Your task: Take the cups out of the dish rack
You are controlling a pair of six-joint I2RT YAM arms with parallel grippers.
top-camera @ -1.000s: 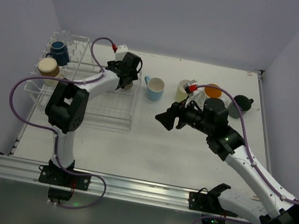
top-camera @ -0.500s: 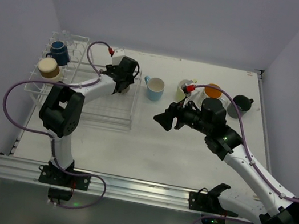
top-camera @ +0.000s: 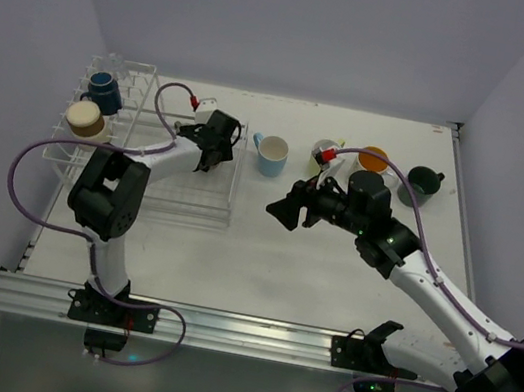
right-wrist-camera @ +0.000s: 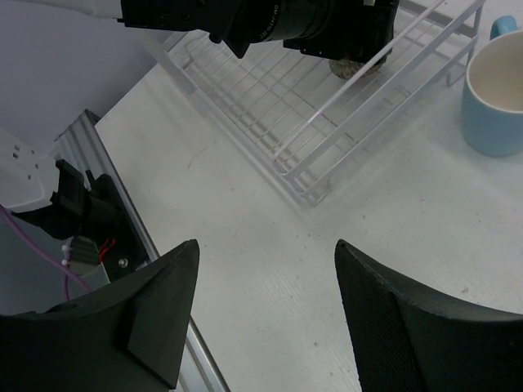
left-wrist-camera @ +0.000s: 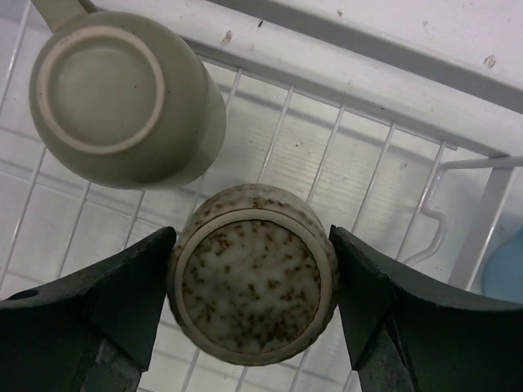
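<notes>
My left gripper [top-camera: 211,152] is low in the basket part of the white wire dish rack [top-camera: 140,197]. In the left wrist view its jaws [left-wrist-camera: 252,245] are open, close on both sides of an upturned speckled grey-brown cup [left-wrist-camera: 252,282]. A second upturned cup, grey-green, lies beside it. A navy cup [top-camera: 104,87] and a cream cup [top-camera: 84,118] sit on the prongs. The light blue [top-camera: 270,155], yellow-green [top-camera: 323,153], orange-inside [top-camera: 373,159] and dark green [top-camera: 418,185] cups stand on the table. My right gripper [top-camera: 283,210] is open and empty.
The right wrist view shows the rack's near corner [right-wrist-camera: 327,122], the light blue cup [right-wrist-camera: 494,90] and the left arm over the rack. The right gripper [right-wrist-camera: 266,253] hangs above bare table. An aluminium rail [top-camera: 248,331] runs along the near edge.
My left gripper has shifted a little left and lower into the basket, over the speckled cup. The right arm has edged slightly left.
</notes>
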